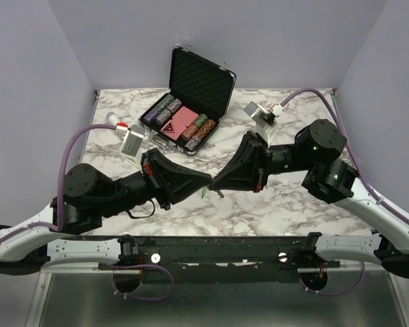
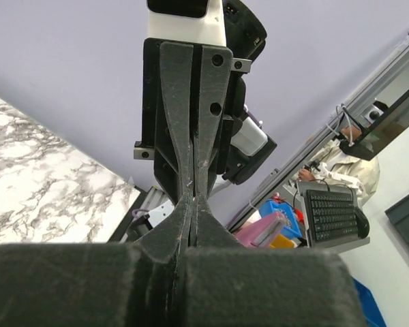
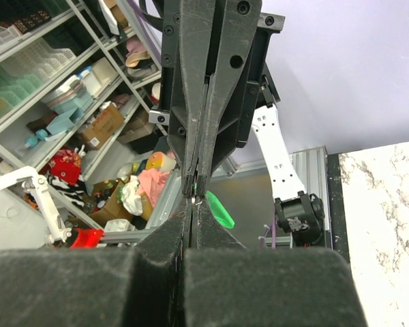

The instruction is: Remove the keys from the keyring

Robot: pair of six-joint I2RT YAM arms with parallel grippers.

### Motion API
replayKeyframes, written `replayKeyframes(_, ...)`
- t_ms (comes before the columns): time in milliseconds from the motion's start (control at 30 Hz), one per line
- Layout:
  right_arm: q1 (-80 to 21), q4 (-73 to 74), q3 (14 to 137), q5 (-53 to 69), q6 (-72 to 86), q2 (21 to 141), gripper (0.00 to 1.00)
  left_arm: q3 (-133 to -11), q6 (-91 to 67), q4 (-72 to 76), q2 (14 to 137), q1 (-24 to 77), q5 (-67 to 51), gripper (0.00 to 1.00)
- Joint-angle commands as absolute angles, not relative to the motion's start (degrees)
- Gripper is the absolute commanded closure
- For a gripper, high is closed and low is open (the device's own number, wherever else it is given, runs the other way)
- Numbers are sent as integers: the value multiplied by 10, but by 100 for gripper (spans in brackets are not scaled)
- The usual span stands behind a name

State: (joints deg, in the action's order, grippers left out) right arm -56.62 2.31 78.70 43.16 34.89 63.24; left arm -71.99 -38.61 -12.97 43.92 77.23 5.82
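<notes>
Near the open black chip case (image 1: 201,82), the left gripper (image 1: 203,179) and right gripper (image 1: 218,184) are pressed closed, tip to tip, beside a tiny bright green key piece (image 3: 219,210).

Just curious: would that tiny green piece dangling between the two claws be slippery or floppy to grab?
The green piece looks smooth and tiny, so probably slippery. It holds a flat leaf shape, so likely stiff. Hanging free, it may swing.

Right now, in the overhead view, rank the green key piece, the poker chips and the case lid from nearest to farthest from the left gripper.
1. green key piece, at the tips of the left gripper.
2. poker chips, in the tray farther back.
3. case lid, upright behind them, farthest.
</notes>
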Motion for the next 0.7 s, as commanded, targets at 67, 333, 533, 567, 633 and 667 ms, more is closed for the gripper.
replayKeyframes(67, -564, 31, 779, 410, 346, 628, 99, -777, -349, -204, 480, 802, 48, 100)
replayKeyframes(333, -564, 69, 747, 400, 370, 616, 99, -821, -296, -332, 512, 817, 0, 100)
replayKeyframes(533, -564, 50, 717, 397, 396, 598, 99, -813, -286, -359, 512, 817, -46, 100)
replayKeyframes(567, -564, 48, 715, 400, 399, 599, 99, -811, -284, -360, 514, 817, -57, 100)
replayKeyframes(633, -564, 47, 711, 416, 403, 602, 99, -809, -280, -362, 517, 817, -70, 100)
replayKeyframes(667, -564, 49, 708, 426, 403, 604, 99, -813, -280, -364, 521, 817, -75, 100)
